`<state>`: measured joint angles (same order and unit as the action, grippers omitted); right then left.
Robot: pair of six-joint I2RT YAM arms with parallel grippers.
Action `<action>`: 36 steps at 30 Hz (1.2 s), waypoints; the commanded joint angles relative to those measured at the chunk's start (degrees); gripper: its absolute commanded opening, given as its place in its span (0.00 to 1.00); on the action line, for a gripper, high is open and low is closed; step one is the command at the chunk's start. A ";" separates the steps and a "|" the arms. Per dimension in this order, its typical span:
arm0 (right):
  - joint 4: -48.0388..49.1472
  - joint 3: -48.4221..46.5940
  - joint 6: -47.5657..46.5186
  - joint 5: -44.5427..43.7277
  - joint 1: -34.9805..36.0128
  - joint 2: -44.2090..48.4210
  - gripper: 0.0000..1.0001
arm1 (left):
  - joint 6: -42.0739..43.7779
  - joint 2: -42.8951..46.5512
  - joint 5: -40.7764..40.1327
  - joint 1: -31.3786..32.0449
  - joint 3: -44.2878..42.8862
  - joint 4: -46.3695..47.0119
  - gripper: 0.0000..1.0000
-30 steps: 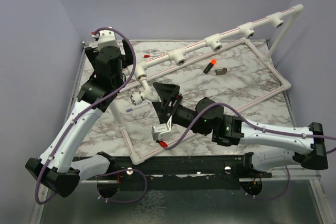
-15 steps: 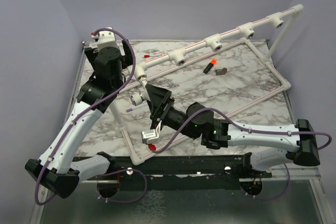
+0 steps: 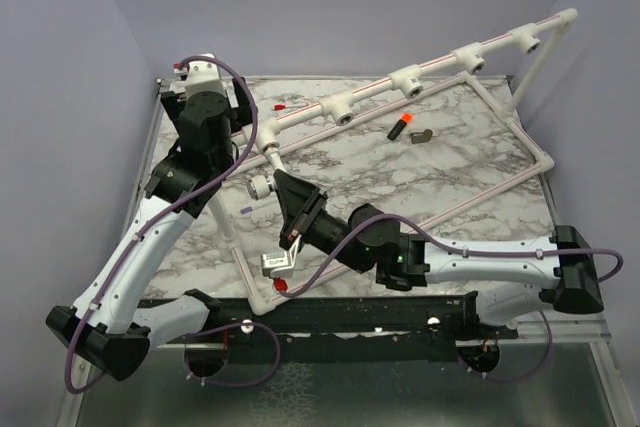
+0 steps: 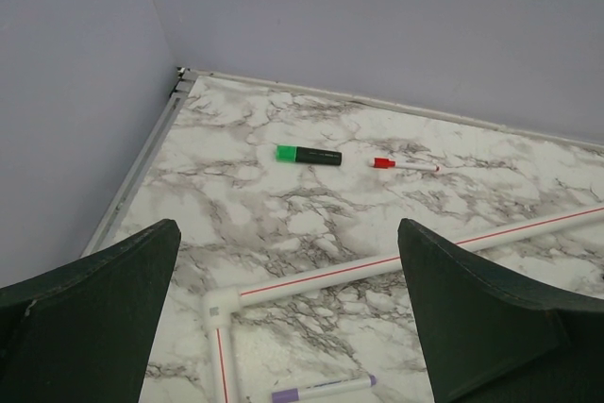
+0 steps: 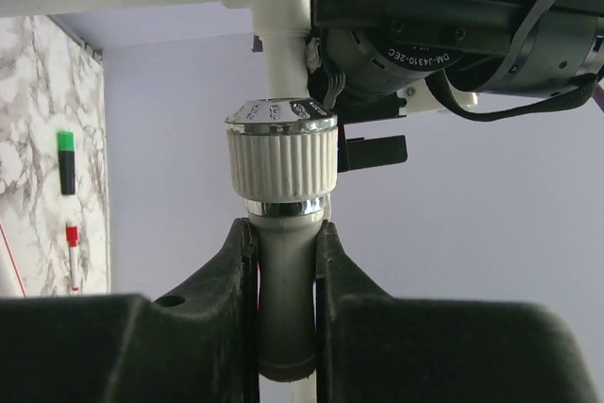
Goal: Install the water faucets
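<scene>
Nearest me, the right gripper [image 5: 286,233] has its dark fingers [image 5: 231,266] pinching the grey stem of the faucet [image 5: 280,153]. The stem's lower end shows between them. The ribbed pale knob with its chrome cap stands just above the fingertips. A white pipe fitting [image 5: 276,7] sits straight over the knob, but I cannot tell whether the two touch. The black body of the other arm crowds in just behind.

From overhead the same grip is far harder to read. The right gripper [image 3: 280,187] shows only as a dark wedge, and the faucet [image 3: 260,187] is just a small round knob at its tip. It lies left of centre over the marble table [image 3: 450,177], below a bend in the pipe frame [image 3: 340,107].

The left gripper [image 4: 286,226] has its fingers spread wide with nothing between them. Through the gap its own camera shows a purple pen [image 4: 321,387], a red-striped pipe corner [image 4: 219,307], then a green marker [image 4: 309,154] and a red-capped pen [image 4: 406,165] near the far left corner. Overhead, that gripper's fingers show on either side of the white mount, and the green marker is hidden.

Farther right on the table lie a black stick with an orange tip [image 3: 401,127] and a small dark piece [image 3: 423,135] just beside it.
</scene>
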<state>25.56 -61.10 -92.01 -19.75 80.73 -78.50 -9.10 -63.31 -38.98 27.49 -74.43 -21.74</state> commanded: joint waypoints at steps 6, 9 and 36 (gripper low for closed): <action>18.64 2.78 8.57 -8.76 2.86 -5.17 0.00 | 0.93 0.77 1.10 0.81 1.92 -4.82 0.99; 28.26 3.12 14.96 -12.53 3.69 -7.81 0.00 | 1.01 0.74 0.97 0.95 2.04 -4.70 0.99; 48.07 -3.69 82.45 -46.28 4.63 -12.68 0.00 | 2.07 1.19 -1.53 3.57 1.85 -4.02 0.99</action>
<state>75.29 -61.49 -24.27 -54.46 86.35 -91.85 -8.08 -62.78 -41.25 29.10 -73.67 -20.64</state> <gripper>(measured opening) 0.320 0.989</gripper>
